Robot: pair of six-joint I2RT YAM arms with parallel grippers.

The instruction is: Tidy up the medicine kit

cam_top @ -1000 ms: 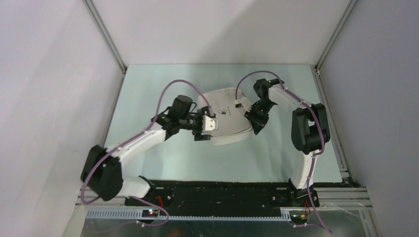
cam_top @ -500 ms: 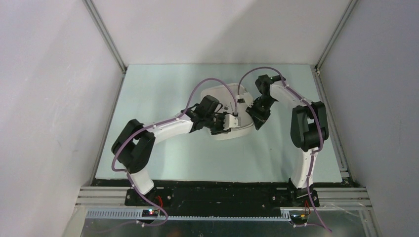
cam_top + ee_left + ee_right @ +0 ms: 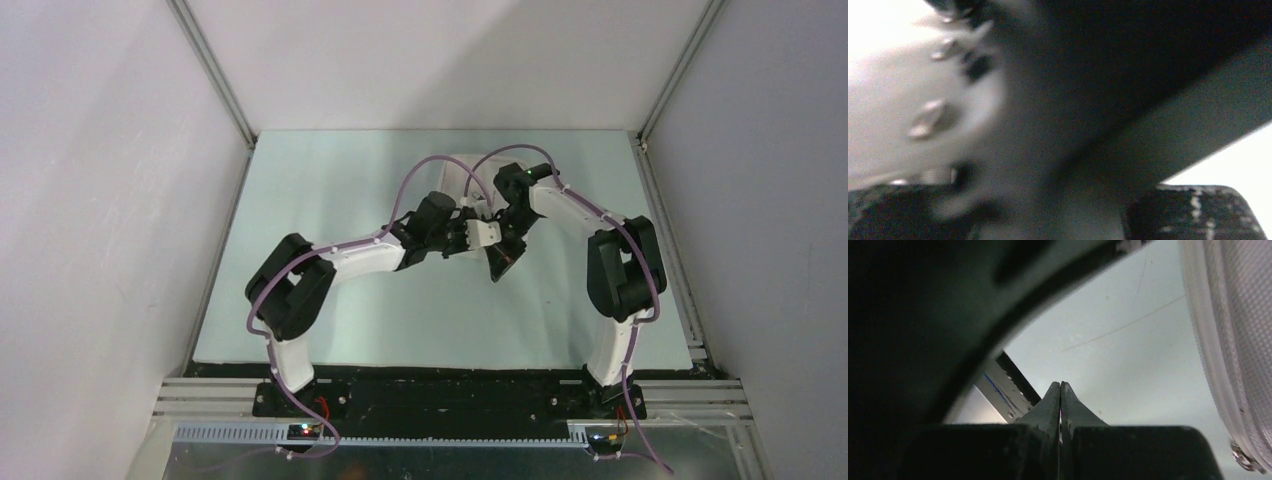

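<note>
The medicine kit (image 3: 457, 176) is a white soft case on the far middle of the mat, mostly hidden behind both wrists and their cables. Its textured white side and zip rim fill the right edge of the right wrist view (image 3: 1243, 315). My left gripper (image 3: 484, 236) reaches across the case from the left; its wrist view is a blur of dark shapes beside a white surface (image 3: 893, 100) with small metal pieces, so its jaws cannot be read. My right gripper (image 3: 499, 266) points down just beside it, fingers pressed together (image 3: 1060, 386) over bare mat.
Grey enclosure walls with aluminium posts (image 3: 215, 80) close in the pale green mat (image 3: 330, 200) on three sides. A frame rail (image 3: 1003, 387) shows past my right fingers. Purple cables (image 3: 420, 180) loop above both wrists. The arm bases sit on the black bar (image 3: 440, 400).
My left arm has swung right and farther over the case, its jaws narrowing. My right gripper has closed fully and moved left and nearer. Much less of the white case shows now.
</note>
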